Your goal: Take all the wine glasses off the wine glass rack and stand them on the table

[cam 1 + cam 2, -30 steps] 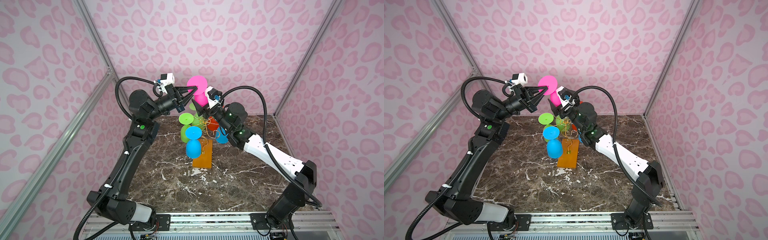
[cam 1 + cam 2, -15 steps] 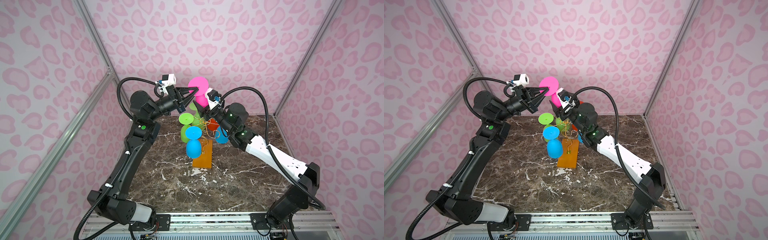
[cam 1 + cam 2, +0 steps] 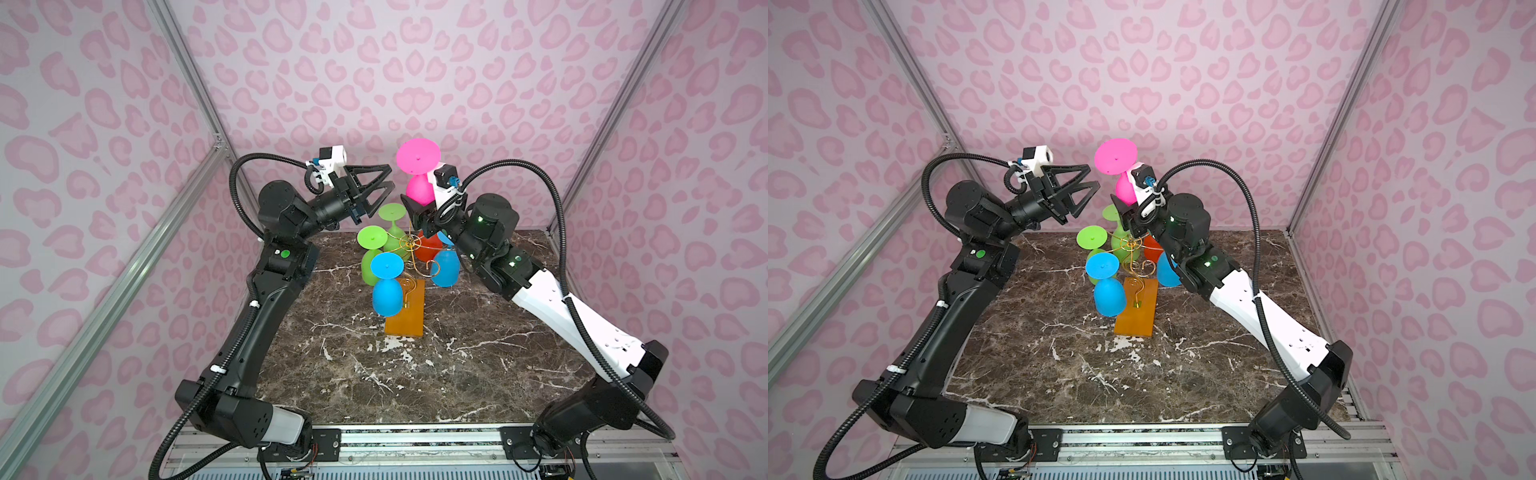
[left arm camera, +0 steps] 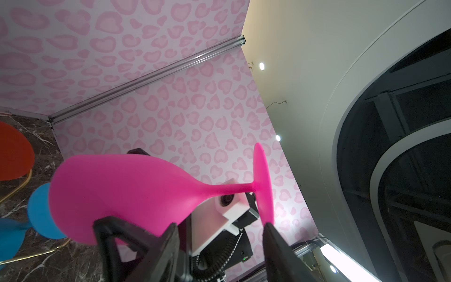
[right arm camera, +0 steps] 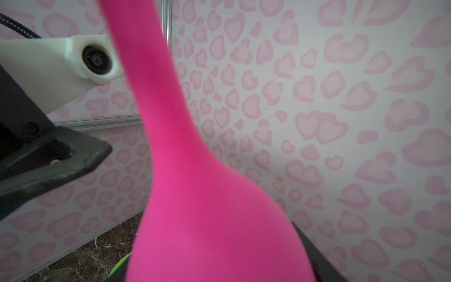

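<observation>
Wine glass in both top views: pink, inverted above the wine glass rack; right gripper clamps its bowl; left gripper gapes beside its foot.
Left wrist view: fingers apart, foot near one.
Right wrist view: bowl between fingers.

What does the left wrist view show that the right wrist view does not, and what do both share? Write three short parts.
Left wrist only: the round foot of the matte pink wine glass, an orange glass, a blue glass, ceiling lights and the right arm's white camera housing.
Right wrist only: the left arm's white camera housing and a sliver of green glass.
Both: the pink glass's bowl and stem, the heart-patterned pink wall, the dark marble tabletop.
</observation>
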`<state>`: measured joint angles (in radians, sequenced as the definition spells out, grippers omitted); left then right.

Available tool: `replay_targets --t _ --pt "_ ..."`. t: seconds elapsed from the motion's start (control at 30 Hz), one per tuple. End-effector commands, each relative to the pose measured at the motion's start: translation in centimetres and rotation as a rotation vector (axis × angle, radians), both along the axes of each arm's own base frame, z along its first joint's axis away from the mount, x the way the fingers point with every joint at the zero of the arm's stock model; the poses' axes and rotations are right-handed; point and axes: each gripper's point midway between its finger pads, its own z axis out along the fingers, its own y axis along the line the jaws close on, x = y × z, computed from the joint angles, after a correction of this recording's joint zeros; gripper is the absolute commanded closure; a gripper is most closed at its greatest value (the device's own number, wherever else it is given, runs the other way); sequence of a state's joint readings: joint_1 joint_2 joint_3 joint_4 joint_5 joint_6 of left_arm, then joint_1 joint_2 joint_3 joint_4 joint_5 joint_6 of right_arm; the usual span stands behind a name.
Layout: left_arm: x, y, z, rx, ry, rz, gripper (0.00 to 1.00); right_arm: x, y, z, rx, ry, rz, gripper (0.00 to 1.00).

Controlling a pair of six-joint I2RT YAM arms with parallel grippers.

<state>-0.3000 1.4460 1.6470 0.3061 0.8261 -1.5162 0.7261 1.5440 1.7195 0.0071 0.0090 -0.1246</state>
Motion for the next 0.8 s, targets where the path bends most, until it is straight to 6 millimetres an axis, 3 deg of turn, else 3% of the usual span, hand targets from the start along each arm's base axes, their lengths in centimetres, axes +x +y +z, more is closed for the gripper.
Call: replay_targets --t 0.0,0.23,0.4,0.57,0.77 --pt "0.4 0.2 0.8 0.044 -0.139 0.053 0.43 -0.8 -1.1 -1.0 -0.029 0.103 -0.016 0.39" --pt "0.9 0.7 1.1 0.173 -0.427 0.208 0.38 -3.2 -3.8 -1.4 -0.093 0.223 -0.042 0.42" --pt "1.5 2.5 0.4 0.317 -0.657 0.438 0.35 -4.4 -5.1 -1.7 -0.129 0.277 -0.057 0.42" --pt "1.9 4.0 -0.7 0.512 -0.902 0.672 0.36 -4.4 -5.1 -2.8 -0.175 0.331 -0.064 0.42" --pt "1.6 3.3 -1.5 0.706 -1.214 0.726 0.40 -3.7 -4.2 -4.4 -0.236 0.395 -0.056 0.43"
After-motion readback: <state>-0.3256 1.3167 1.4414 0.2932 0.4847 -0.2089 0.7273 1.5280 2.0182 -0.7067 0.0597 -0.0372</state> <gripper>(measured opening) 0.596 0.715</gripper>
